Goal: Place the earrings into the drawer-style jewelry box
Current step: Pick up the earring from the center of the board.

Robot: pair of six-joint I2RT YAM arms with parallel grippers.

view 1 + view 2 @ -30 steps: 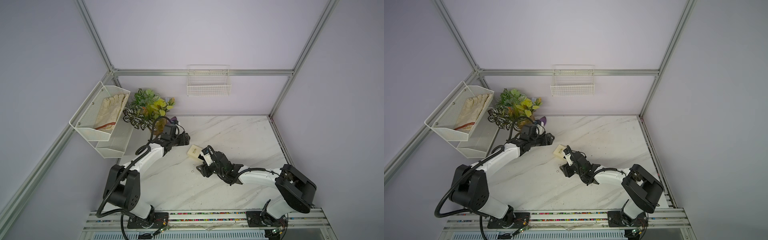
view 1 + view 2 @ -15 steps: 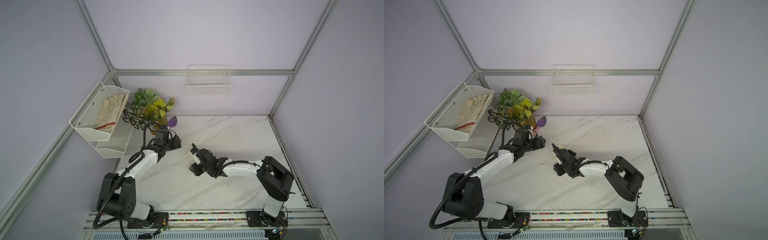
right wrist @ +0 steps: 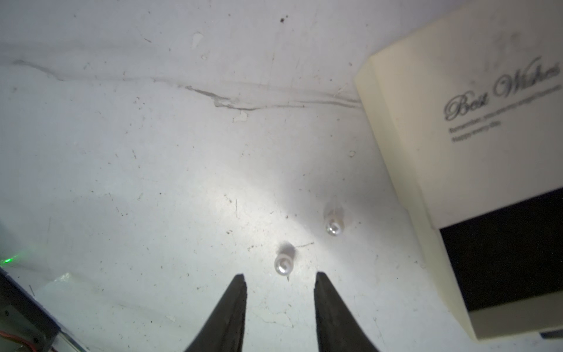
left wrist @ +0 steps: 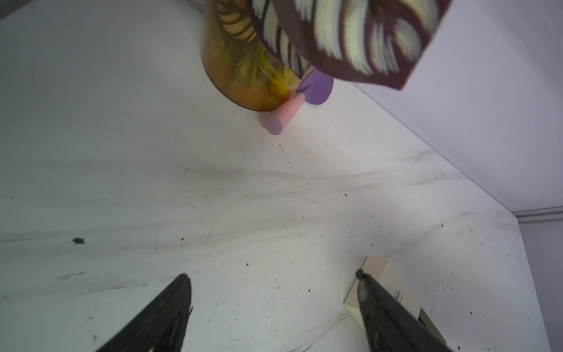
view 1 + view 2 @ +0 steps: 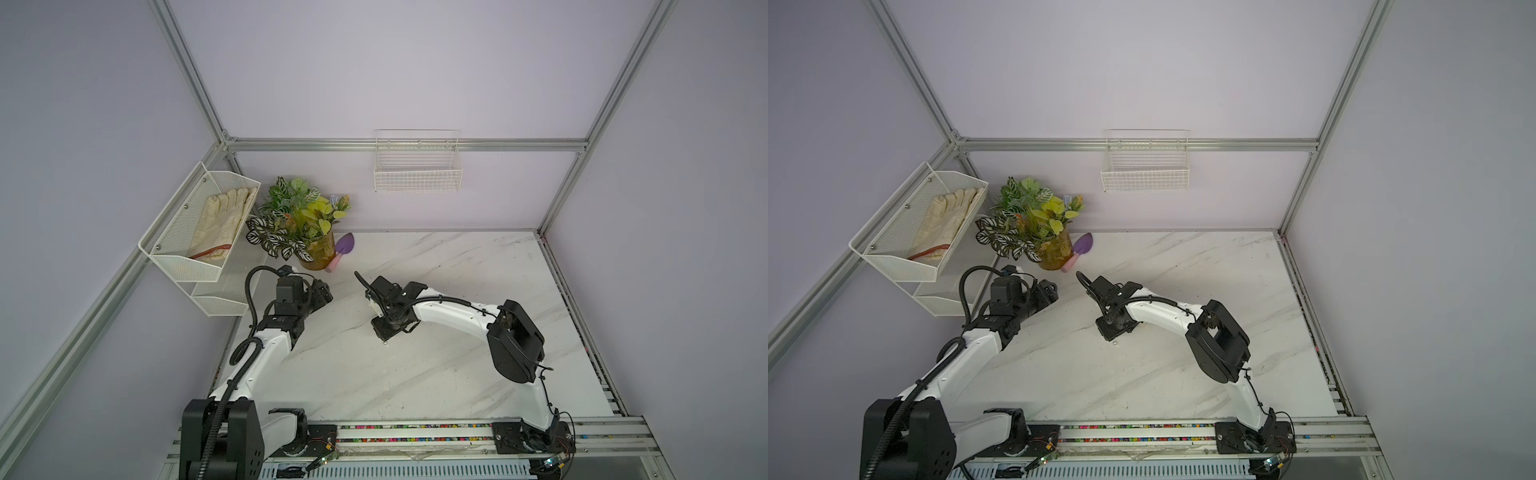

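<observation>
The earrings lie on the table, well in from its edges, beside the open jewelry box. We judge them light, hard, slick and prone to roll, so we pinch squarely across the round. Our right gripper stands parted and empty, just short of one; the left gripper gapes, empty.

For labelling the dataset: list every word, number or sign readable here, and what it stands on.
"Best Wishes": dark script atop the jewelry box, right wrist view.
Two smaller lines beneath: too blurred to read.
Same box's script in left wrist view: too small, partly hidden.
No other text.
</observation>
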